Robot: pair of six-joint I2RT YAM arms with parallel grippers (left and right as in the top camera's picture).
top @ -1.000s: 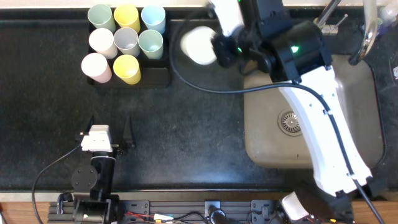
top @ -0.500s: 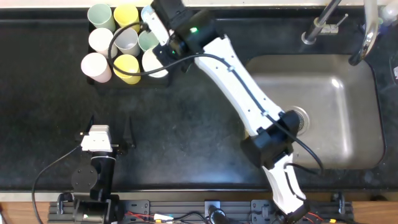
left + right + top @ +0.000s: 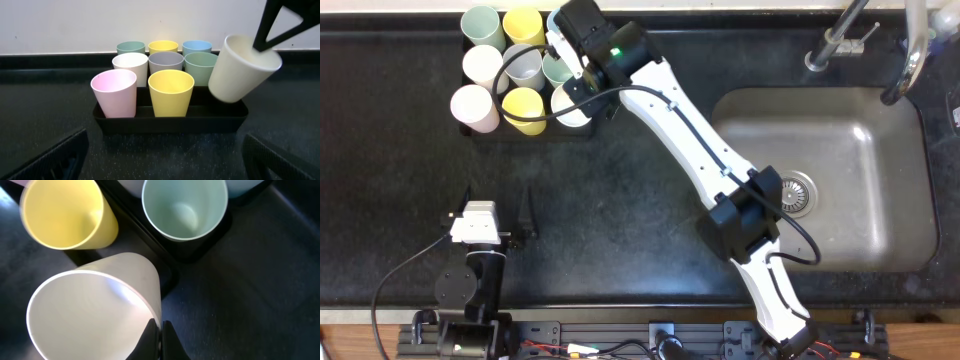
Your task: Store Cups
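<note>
Since a second ago my right arm (image 3: 690,150) has swung off the sink (image 3: 880,230) and across the counter. Over the last half second it only nudged closer in over the black tray (image 3: 170,126). The tray holds eight cups standing upright, and the front corner slot beside the yellow cup (image 3: 171,92) is free. The cream cup (image 3: 243,67) hangs tilted over that corner, mouth leaning away from the other cups, its base low near the tray's rim. I judge it isn't seated yet. The right gripper (image 3: 159,336) is pinched tight on the cup's rim wall. My left gripper (image 3: 496,208) sits parked well back from the tray, fingers spread wide and holding nothing.

I read this as the placing step for the last cup. Next I would rotate the wrist to bring the cup upright. Then I would lower it straight into the free slot without clipping the yellow cup or the green cup (image 3: 184,207), and only then let go.
</note>
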